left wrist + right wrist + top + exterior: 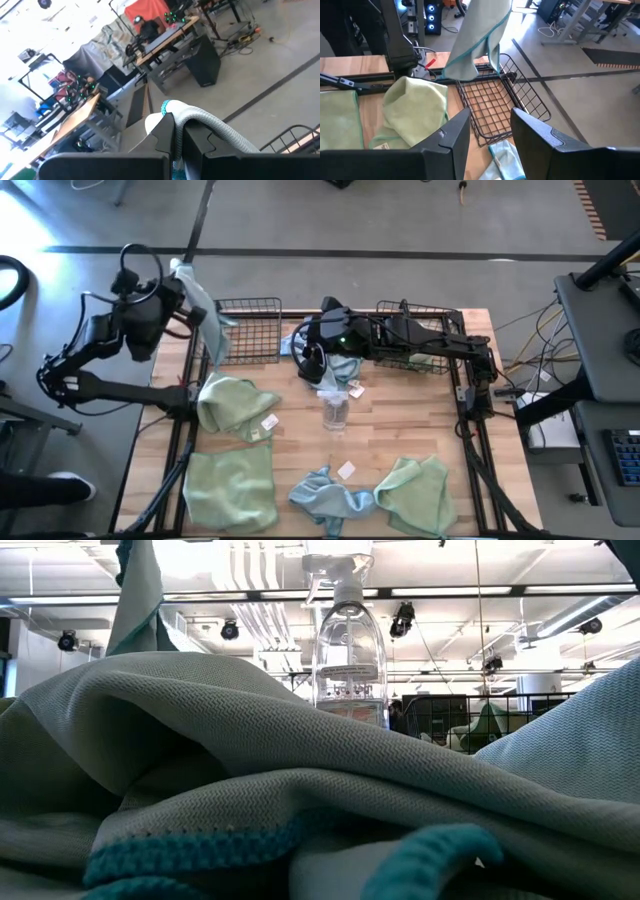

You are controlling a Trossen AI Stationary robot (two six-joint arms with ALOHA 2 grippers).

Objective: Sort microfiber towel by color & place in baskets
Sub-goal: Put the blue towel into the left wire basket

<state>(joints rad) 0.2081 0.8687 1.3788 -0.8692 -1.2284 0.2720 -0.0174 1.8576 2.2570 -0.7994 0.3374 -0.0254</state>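
**Blue towel held up over the left basket**

Left gripper raised beyond the table's far-left corner, fingers clamped together on a light blue towel that hangs down beside the left basket. Seen from the right wrist as a long draped cloth above the bare wire floor of that basket.

Right gripper raised between the two baskets, fingers apart, with another blue towel beneath. Right basket largely covered by the right arm.

On the wood table: a bunched green towel on the left, a flat green towel at near left, a crumpled blue towel at near centre, a green towel at near right. Clear spray bottle upright mid-table.
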